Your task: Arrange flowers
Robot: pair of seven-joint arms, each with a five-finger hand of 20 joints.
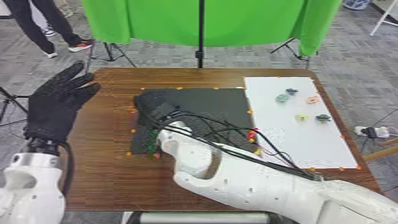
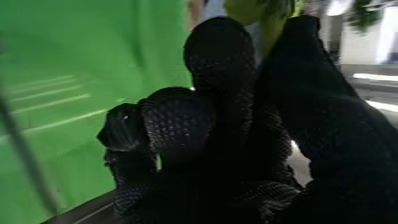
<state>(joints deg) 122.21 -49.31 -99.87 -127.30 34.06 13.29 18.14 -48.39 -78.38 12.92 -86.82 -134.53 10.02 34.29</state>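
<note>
Flowers (image 1: pixel 302 118) spaced apart on the white sheet (image 1: pixel 279 122) in head view, presumably for easy picking, with left hand (image 1: pixel 53 107) spread aside, likely giving room; in right wrist view, yellowish bloom (image 2: pixel 246 10) beyond right hand's open fingers, apparently for grasping.

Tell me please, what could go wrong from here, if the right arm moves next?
1. The loose black cables of the right arm run close to a small red thing; they might catch it and drag it.
2. The right hand seems to pinch a yellow thing near the fingertips, so it could slip or turn.
3. Several small coloured things lie on the white sheet; a low sweep might push them away.
</note>
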